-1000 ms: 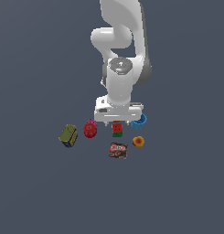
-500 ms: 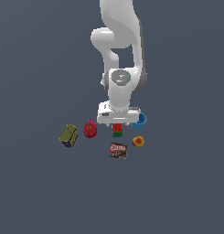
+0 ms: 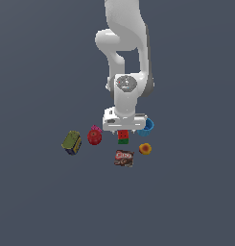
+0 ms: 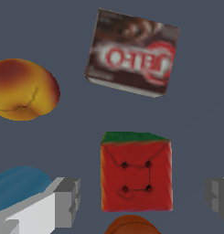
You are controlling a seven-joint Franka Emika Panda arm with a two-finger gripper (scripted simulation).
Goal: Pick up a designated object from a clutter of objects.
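My gripper (image 4: pixel 141 196) hangs with jaws apart either side of the red-green cube (image 4: pixel 136 172), which sits untouched between brown packet (image 4: pixel 133 53) and orange ball (image 4: pixel 131 225). Closing and lifting remain.

The cube (image 4: pixel 136 171) has a red face marked with dark lines and small dots, and a green side. The packet (image 4: pixel 132 54) is dark brown with a red-and-white label. The round piece (image 4: pixel 24 89) is yellow-orange, blushing dark red in one patch. The cup (image 3: pixel 147 126) is blue, the can (image 3: pixel 71 142) olive-green, the fruit (image 3: pixel 94 136) red. The arm (image 3: pixel 124 57) is white with grey gripper (image 4: pixel 143 195) fingers (image 4: pixel 67 201). The floor (image 3: pixel 42 202) is a flat slate grey.
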